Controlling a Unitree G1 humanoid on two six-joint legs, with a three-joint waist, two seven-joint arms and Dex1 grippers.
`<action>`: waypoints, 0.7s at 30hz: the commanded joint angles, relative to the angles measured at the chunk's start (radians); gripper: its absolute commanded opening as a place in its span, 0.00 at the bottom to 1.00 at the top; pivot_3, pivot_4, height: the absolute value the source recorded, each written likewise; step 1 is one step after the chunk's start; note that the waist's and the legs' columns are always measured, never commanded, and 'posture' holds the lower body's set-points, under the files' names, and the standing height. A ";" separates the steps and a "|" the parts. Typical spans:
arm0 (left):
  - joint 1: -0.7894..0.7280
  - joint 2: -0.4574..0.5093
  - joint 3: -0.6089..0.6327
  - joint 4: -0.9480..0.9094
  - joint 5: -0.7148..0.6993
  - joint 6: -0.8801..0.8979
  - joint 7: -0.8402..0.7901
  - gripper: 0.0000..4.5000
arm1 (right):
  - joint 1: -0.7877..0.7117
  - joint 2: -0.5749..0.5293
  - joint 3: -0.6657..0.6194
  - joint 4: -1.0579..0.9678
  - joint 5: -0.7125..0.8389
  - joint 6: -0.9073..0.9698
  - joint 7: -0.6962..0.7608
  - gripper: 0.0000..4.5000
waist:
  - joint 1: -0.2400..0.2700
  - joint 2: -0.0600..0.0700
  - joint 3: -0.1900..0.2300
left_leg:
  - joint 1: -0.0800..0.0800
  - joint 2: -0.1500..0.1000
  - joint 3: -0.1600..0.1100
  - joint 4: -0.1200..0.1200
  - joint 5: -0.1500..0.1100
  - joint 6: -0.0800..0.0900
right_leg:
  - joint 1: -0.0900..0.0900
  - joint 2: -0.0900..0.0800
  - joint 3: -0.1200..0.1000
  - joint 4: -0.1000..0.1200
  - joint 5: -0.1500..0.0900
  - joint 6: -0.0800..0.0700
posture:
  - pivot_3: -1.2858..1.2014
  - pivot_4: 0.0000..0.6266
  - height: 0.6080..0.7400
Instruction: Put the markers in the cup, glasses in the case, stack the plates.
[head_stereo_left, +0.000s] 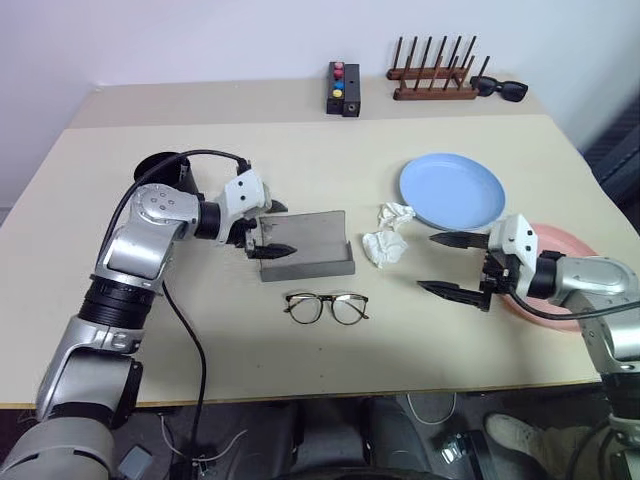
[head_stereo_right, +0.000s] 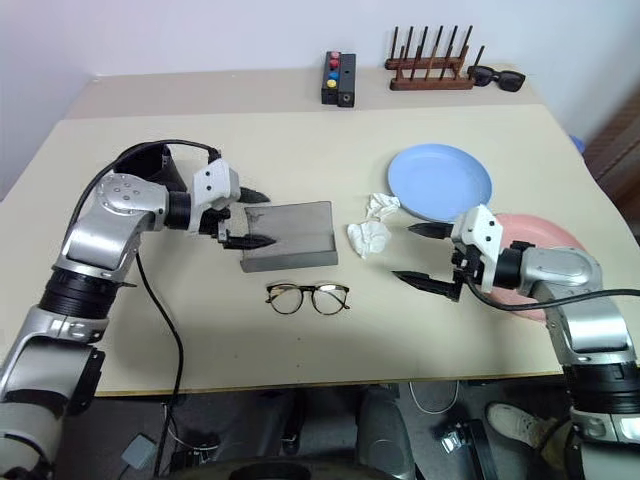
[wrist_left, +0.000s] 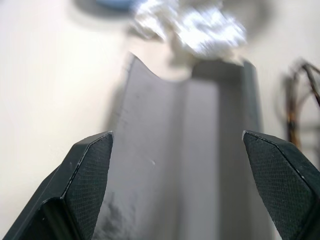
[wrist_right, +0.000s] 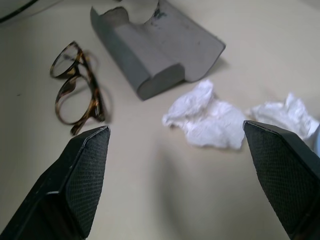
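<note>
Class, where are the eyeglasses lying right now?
The eyeglasses lie flat on the table near its front edge, just in front of the open grey case, between the two grippers.

The case (head_stereo_left: 308, 246) lies open on the table (head_stereo_left: 300, 150) and serves as landmark; the glasses (head_stereo_left: 326, 307) lie just in front of it, apart from it; the crumpled tissue (head_stereo_left: 386, 236) lies just to its right; the plates lie further right, one (head_stereo_left: 452, 191) beyond the tissue, the other (head_stereo_left: 560, 262) nearer the table's right edge and partly behind the right gripper (head_stereo_left: 452, 265); the left gripper (head_stereo_left: 272, 229) hangs at the case's left end; the cup (head_stereo_left: 160, 166) stands left of the case, behind the left arm; a button box (head_stereo_left: 343, 89), a peg rack (head_stereo_left: 433, 73) and sunglasses (head_stereo_left: 498, 88) sit far behind the case.
</note>
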 joint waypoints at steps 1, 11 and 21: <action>0.015 0.029 -0.001 -0.023 -0.050 0.019 -0.071 0.94 | 0.027 -0.052 -0.081 -0.055 0.048 0.014 0.028 0.97 | 0.000 0.000 0.000 | 0.000 0.000 0.000 0.000 0.000 0.000 | 0.000 0.000 0.000 0.000 0.000 0.000 | 0.52 0.24 1.00; 0.000 0.059 -0.042 -0.042 -0.113 0.004 -0.248 0.94 | 0.139 -0.116 -0.180 -0.129 0.094 0.069 0.050 0.97 | 0.004 0.000 0.000 | 0.000 0.000 0.000 0.001 0.000 0.000 | 0.001 0.000 0.000 0.000 0.000 0.000 | 0.52 0.24 1.00; -0.007 0.053 -0.124 -0.087 -0.091 -0.045 -0.334 0.94 | 0.161 -0.103 -0.191 -0.122 0.081 0.060 0.017 0.97 | 0.002 0.000 0.000 | 0.000 0.000 0.000 0.000 0.000 0.001 | 0.001 0.000 0.000 -0.001 0.000 0.000 | 0.52 0.24 1.00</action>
